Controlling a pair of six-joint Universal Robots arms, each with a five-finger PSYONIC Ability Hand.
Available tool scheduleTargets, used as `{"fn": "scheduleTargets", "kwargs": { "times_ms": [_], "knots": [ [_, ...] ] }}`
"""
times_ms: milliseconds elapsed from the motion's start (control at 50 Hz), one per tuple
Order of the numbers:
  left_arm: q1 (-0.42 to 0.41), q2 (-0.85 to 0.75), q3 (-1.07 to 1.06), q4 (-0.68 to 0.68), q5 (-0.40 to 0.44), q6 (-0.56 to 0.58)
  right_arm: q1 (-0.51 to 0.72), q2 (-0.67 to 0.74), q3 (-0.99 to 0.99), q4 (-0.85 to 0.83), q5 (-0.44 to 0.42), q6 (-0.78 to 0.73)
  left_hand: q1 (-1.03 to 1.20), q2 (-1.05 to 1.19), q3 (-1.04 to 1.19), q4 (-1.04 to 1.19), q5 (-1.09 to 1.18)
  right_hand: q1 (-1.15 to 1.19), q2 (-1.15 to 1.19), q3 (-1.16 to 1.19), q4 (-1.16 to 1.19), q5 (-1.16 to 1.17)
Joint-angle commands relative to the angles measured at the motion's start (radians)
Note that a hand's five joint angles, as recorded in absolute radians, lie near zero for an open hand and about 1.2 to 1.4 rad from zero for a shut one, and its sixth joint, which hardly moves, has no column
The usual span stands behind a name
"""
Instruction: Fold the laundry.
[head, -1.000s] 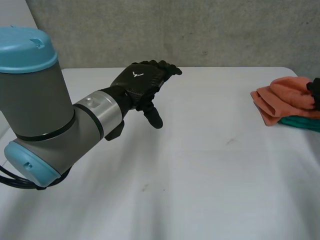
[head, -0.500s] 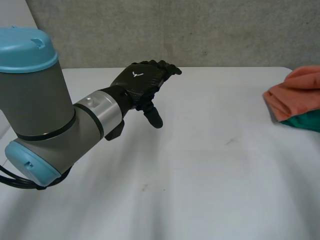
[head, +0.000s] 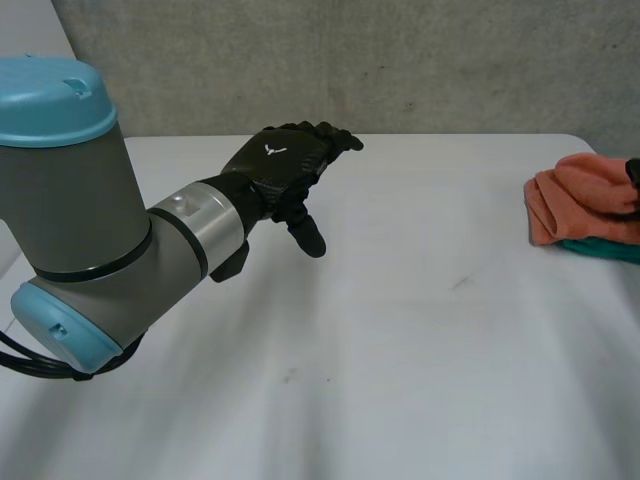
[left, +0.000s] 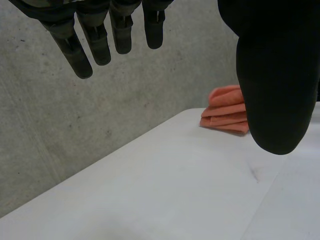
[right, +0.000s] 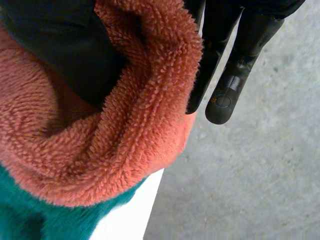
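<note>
Hovering left hand (head: 285, 160) splayed, right hand (right: 235, 50) pinching orange towel (head: 580, 205), white table (head: 420, 330), concrete wall (head: 400, 60)

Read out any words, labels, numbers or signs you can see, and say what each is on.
No readable words or numbers anywhere.
White V-shaped emblem, no letters: on the back of the left hand.
The orange towel and green cloth show no label.

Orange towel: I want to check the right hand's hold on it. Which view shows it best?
The right wrist view: the orange towel is close up, a fold pinched between the right hand's thumb and fingers, over a green cloth. The head view shows it at the table's right edge; the left wrist view, far off.
</note>
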Motion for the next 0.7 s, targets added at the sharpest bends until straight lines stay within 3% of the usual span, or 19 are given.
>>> {"fn": "scheduleTargets", "kwargs": {
  "times_ms": [20,40,60,100,140,320,500,580,640,700],
  "knots": [
    [0.0,-0.001,-0.003,0.0,0.0,-0.002,0.003,0.054,-0.006,0.051,0.091,-0.011,0.001,-0.01,-0.016,-0.009,-0.028,0.241,0.04,0.017,0.004,0.042],
    [0.0,-0.001,-0.001,0.0,0.0,-0.002,0.004,0.054,-0.007,0.065,0.095,-0.008,0.001,-0.01,-0.016,-0.009,-0.028,0.158,-0.042,-0.065,-0.079,-0.04],
    [0.0,-0.001,-0.003,0.0,0.0,-0.002,0.01,0.046,-0.006,0.096,0.102,-0.005,0.001,-0.01,-0.016,-0.009,-0.028,-0.162,-0.363,-0.386,-0.399,-0.361],
    [0.0,-0.001,-0.003,0.0,0.0,-0.002,0.017,0.028,0.005,0.113,0.096,0.007,0.001,-0.01,-0.016,-0.009,-0.028,-0.571,-0.772,-0.795,-0.808,-0.77],
    [0.0,0.0,-0.003,-0.002,0.0,-0.002,0.017,-0.015,0.02,0.118,0.096,0.025,0.001,-0.01,-0.016,-0.009,-0.028,-0.781,-0.981,-1.004,-1.018,-0.979],
    [0.0,0.016,-0.016,0.0,0.0,-0.002,0.009,-0.269,0.141,0.125,0.064,0.217,0.001,-0.01,-0.016,-0.009,-0.028,-0.781,-0.981,-1.004,-1.018,-0.979],
    [0.009,0.048,-0.033,-0.002,0.0,-0.002,-0.078,-0.411,0.289,0.225,0.012,0.234,0.001,-0.01,-0.016,-0.009,-0.028,-0.781,-0.981,-1.004,-1.018,-0.979],
    [0.024,0.077,-0.055,0.0,0.0,-0.002,-0.121,-0.42,0.307,0.314,0.016,0.164,0.001,-0.01,-0.016,-0.009,-0.028,-0.781,-0.981,-1.004,-1.018,-0.979],
    [0.034,0.106,-0.075,0.0,0.0,-0.002,-0.172,-0.414,0.306,0.372,0.045,-0.019,-0.002,-0.013,-0.019,-0.012,-0.031,-0.781,-0.981,-1.004,-1.018,-0.979],
    [0.044,0.138,-0.093,0.003,0.002,-0.002,-0.207,-0.418,0.281,0.38,0.154,-0.204,-0.005,-0.016,-0.022,-0.015,-0.033,-0.781,-0.981,-1.004,-1.018,-0.979]
  ]
}}
